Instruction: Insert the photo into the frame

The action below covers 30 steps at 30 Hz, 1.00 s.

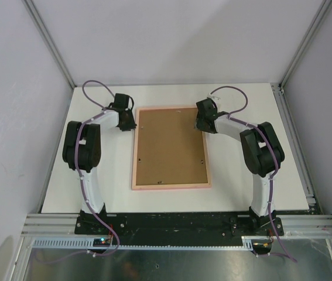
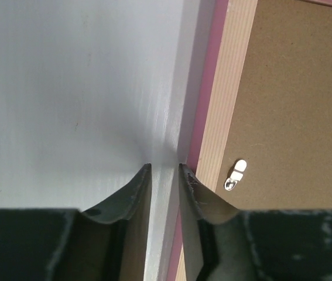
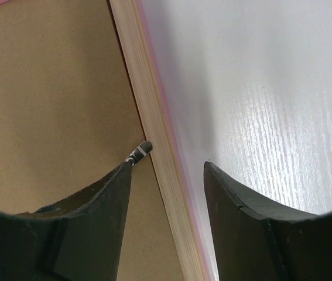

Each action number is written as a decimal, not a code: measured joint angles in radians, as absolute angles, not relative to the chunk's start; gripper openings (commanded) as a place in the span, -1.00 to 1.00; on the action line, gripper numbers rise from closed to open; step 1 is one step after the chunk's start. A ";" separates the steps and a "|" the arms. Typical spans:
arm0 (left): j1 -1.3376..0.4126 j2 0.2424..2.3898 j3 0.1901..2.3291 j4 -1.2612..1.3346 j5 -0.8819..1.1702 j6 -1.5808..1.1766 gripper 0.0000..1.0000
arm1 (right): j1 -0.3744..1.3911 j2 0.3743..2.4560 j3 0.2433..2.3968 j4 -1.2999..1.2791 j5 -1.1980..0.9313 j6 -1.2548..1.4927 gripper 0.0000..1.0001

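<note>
The frame [image 1: 171,186] lies face down, backing board [image 1: 170,147] fitted; photo unseen, perhaps already inside. My right claw [image 3: 169,164] straddles its right rail, released; left claw [image 2: 164,166] narrowly parted, empty.

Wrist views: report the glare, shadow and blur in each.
Left wrist: a soft shadow falls on the table along the frame rail, with no hard glare; the left gripper looks dark and soft-edged. Right wrist: streaky glare on the table right of the frame, a shadow band beside the rail; the right gripper is nearly black, its detail lost.
</note>
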<state>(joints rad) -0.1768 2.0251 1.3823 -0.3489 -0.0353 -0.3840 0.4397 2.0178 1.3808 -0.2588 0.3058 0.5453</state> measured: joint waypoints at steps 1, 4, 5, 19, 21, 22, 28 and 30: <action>-0.176 2.022 1.382 -0.354 -0.039 -0.385 -0.34 | 0.440 2.018 1.381 -0.258 0.304 0.545 0.13; -0.176 1.996 1.382 -0.371 -0.044 -0.390 -0.28 | 0.440 2.018 1.381 -0.257 0.297 0.545 0.13; -0.176 1.983 1.381 -0.373 -0.044 -0.392 -0.26 | 0.440 2.018 1.381 -0.257 0.295 0.544 0.13; -0.176 1.948 1.384 -0.374 0.035 -0.381 -0.14 | 0.439 2.016 1.381 -0.257 0.265 0.540 0.13; -0.176 1.974 1.386 -0.374 0.043 -0.374 -0.14 | 0.437 2.016 1.381 -0.257 0.262 0.541 0.12; -0.176 1.984 1.388 -0.376 0.048 -0.373 -0.15 | 0.437 2.016 1.381 -0.257 0.261 0.540 0.13; -0.176 2.027 1.403 -0.379 0.065 -0.357 -0.30 | 0.436 2.016 1.381 -0.257 0.255 0.539 0.13; -0.177 2.027 1.405 -0.379 0.070 -0.355 -0.41 | 0.435 2.016 1.381 -0.257 0.253 0.538 0.12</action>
<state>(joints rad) -0.1772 2.0274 1.4048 -0.3794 0.0696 -0.3553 0.4351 2.0155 1.3808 -0.2569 0.2535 0.5377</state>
